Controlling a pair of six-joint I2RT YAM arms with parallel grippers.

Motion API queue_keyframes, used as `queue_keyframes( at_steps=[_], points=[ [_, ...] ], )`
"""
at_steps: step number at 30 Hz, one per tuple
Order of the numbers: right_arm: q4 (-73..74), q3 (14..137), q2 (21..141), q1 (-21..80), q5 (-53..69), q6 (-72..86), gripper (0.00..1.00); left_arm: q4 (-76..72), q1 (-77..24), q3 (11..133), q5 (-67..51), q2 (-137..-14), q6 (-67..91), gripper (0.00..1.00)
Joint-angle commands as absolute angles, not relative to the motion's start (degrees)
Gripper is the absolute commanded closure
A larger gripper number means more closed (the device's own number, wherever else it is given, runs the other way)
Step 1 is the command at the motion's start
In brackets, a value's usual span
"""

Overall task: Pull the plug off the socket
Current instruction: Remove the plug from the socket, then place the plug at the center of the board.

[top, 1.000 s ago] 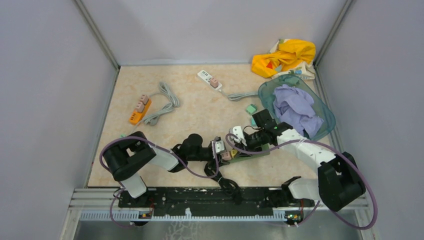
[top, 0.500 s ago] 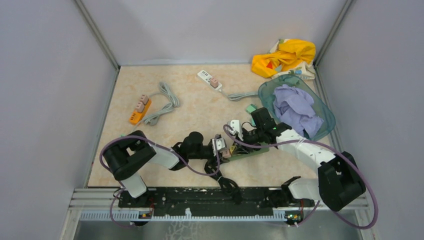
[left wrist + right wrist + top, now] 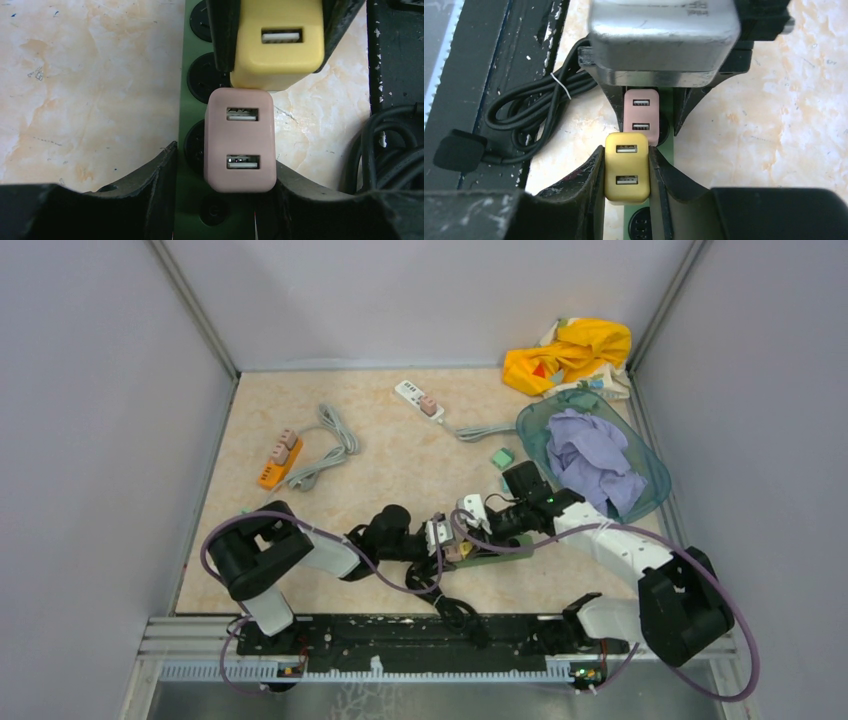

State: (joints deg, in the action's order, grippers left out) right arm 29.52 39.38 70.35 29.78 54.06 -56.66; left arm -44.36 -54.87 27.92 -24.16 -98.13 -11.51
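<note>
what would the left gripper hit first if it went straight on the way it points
Probably the pink charger, which sits between its fingers as the left gripper points down at the green power strip. The fingertips may reach the tabletop first; depth is unclear.

Counter (image 3: 75,75): smooth, faintly glossy, marbled stone look. Yellow plug (image 3: 626,165), pink plug (image 3: 240,145): smooth matt plastic. Power strip (image 3: 186,200): green plastic, satin. Fingers (image 3: 150,185): black, matt, slightly grainy. Cable (image 3: 524,110): black, rubbery. Basket (image 3: 535,440): translucent plastic, holding soft cloth (image 3: 590,455).
</note>
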Motion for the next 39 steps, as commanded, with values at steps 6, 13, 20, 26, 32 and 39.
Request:
queue_keyframes(
  at_steps=[6,13,20,26,32,39],
  points=[
    [21.41,43.37,70.05,30.75,50.90,-46.82,1.00,-38.23,-54.59,28.11,-23.12,-99.76,-10.65,0.99],
    [19.96,43.27,66.65,22.26,50.25,-44.19,1.00,-39.32,-54.58,28.10,-22.68,-99.92,-9.25,0.98],
    [9.51,42.55,67.85,20.85,33.09,-30.07,1.00,-41.36,-54.61,28.91,-22.87,-99.89,-4.61,0.72],
    [4.68,41.75,70.53,20.48,15.86,-26.41,1.00,-44.75,-54.71,27.39,-22.35,-97.83,-1.82,0.40],
    [-0.67,39.54,71.47,20.39,3.12,-28.46,1.00,-45.79,-54.69,25.81,-21.77,-94.55,-1.82,0.25],
    [-5.68,38.31,76.29,20.13,-7.21,-27.99,0.95,-45.20,-54.67,24.43,-21.54,-90.49,-1.78,0.23]
  ],
)
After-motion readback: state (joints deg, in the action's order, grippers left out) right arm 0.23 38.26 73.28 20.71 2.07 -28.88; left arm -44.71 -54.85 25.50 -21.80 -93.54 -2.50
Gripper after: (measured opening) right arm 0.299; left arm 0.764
